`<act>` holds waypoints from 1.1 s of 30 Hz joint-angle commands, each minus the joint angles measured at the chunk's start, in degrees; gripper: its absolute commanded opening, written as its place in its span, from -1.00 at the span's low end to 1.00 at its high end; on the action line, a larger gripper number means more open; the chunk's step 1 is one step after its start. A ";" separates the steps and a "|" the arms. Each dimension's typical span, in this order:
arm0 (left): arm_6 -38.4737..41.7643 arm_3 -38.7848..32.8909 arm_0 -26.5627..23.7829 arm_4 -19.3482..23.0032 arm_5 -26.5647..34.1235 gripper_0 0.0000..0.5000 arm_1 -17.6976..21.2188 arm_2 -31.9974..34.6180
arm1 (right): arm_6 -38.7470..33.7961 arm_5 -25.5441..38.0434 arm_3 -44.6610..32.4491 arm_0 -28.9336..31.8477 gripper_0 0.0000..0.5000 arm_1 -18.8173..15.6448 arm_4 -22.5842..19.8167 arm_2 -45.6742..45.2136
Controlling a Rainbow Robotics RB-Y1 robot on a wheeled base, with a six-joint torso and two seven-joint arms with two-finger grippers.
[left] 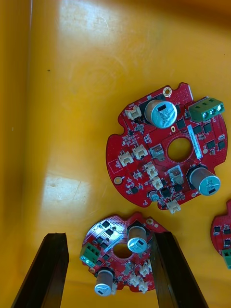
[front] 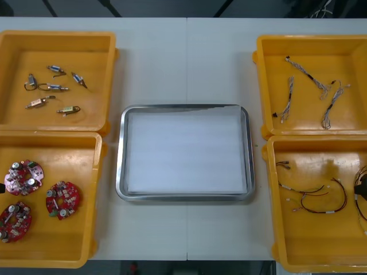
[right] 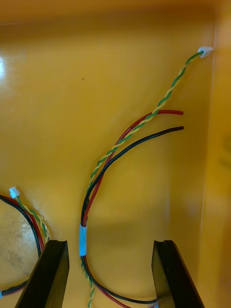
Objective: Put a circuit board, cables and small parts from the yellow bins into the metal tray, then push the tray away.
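Nothing loaded: tray (front: 120, 166) at frame centre is bare.
Both spread: left gripper (left: 108, 237) is set astride a board (left: 122, 257), right gripper (right: 109, 244) astride a cable (right: 83, 240).

Left pincer (left: 109, 272) and right pincer (right: 110, 274) each stand with jaws wide apart.

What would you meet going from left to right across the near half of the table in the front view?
Left yellow bin holding red circuit boards → metal tray → right yellow bin holding cables.
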 commanded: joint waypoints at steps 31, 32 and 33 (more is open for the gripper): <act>-1.56 0.80 5.03 -4.36 -2.01 1.00 -9.62 0.33 | 3.46 -2.29 1.32 2.46 1.00 3.30 1.42 2.89; -1.56 0.89 5.03 -4.53 -2.01 1.00 -9.80 0.33 | 3.46 -2.38 1.32 2.55 1.00 3.30 1.59 2.89; -1.56 0.89 5.03 -4.62 -2.01 1.00 -9.89 0.33 | 3.55 -2.38 1.32 2.55 1.00 3.39 1.68 2.89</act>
